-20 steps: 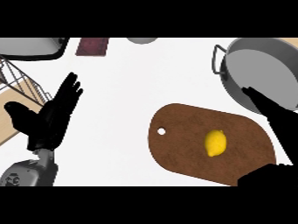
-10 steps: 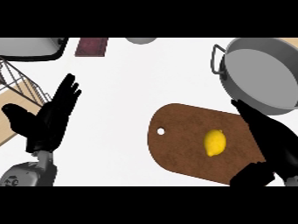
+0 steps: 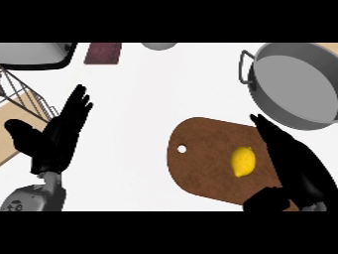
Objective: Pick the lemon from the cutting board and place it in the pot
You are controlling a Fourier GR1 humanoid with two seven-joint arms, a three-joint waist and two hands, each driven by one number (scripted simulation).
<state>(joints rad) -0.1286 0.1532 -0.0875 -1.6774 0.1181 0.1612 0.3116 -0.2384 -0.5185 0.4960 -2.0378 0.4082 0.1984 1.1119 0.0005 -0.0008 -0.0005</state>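
Note:
A yellow lemon (image 3: 244,161) lies on the brown cutting board (image 3: 204,158) at the right of the counter. Just right of it my right hand (image 3: 297,163) is stretched flat over the board's right side, fingers straight and pointing up toward the pot, thumb low near the board's lower edge; it stands open and does not hold the lemon. The grey pot (image 3: 300,84) with a dark handle stands at the upper right, with nothing inside. My left hand (image 3: 54,136) rests open at the left, fingers up.
A wire rack (image 3: 10,94) and a wooden edge run along the left. A dark red mat (image 3: 102,52), a grey tray (image 3: 25,53) and a small grey round thing (image 3: 159,45) sit along the far edge.
My right hand has slid left over the board, closing in on the lemon's right side. The lemon, pot and left hand have stayed put.

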